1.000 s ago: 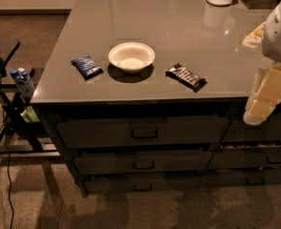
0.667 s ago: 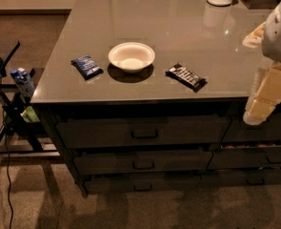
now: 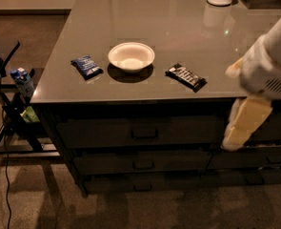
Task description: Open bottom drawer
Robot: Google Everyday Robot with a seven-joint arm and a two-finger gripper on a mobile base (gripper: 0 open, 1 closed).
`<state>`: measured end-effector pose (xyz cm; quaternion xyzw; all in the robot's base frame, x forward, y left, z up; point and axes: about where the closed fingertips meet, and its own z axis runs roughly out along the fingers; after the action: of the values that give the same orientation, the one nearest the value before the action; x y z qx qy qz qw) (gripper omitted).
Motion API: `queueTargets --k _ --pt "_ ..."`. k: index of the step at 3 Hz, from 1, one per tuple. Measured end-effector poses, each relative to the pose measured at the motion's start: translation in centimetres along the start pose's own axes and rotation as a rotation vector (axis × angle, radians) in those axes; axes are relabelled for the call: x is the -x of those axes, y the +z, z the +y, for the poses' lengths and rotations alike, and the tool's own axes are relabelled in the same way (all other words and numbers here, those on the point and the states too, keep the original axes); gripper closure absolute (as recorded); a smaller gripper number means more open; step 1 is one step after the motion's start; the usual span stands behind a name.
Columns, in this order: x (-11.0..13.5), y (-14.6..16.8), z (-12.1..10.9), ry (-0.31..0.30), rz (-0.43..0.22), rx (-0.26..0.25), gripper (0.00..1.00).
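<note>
Right of the closed bottom drawer, higher up, hangs the gripper.

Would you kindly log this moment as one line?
gripper: right side, by counter edge, off handle | bottom drawer: shut | on top: white bowl, blue snack pack, dark snack bar

This is probably an office kitchenette or break area, though the dim light leaves that uncertain. A broad grey counter sits over stacks of dark, handled drawers, down to the bottom drawer. On it are a white bowl, a blue snack packet and a dark snack bar. The floor is hard and speckled. The robot's gripper hangs at the counter's right front edge.
</note>
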<state>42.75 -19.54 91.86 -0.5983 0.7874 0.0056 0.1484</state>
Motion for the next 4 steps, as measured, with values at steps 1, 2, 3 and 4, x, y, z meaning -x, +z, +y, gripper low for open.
queueTargets --k 1,2,3,4 --pt "0.4 5.9 2.7 0.009 -0.01 0.084 0.0" --pt "0.1 6.5 3.3 0.013 -0.009 0.073 0.0" --pt "-0.6 10.6 4.6 0.036 0.011 0.088 0.0" --pt "-1.9 16.7 6.2 0.06 0.028 0.135 0.0"
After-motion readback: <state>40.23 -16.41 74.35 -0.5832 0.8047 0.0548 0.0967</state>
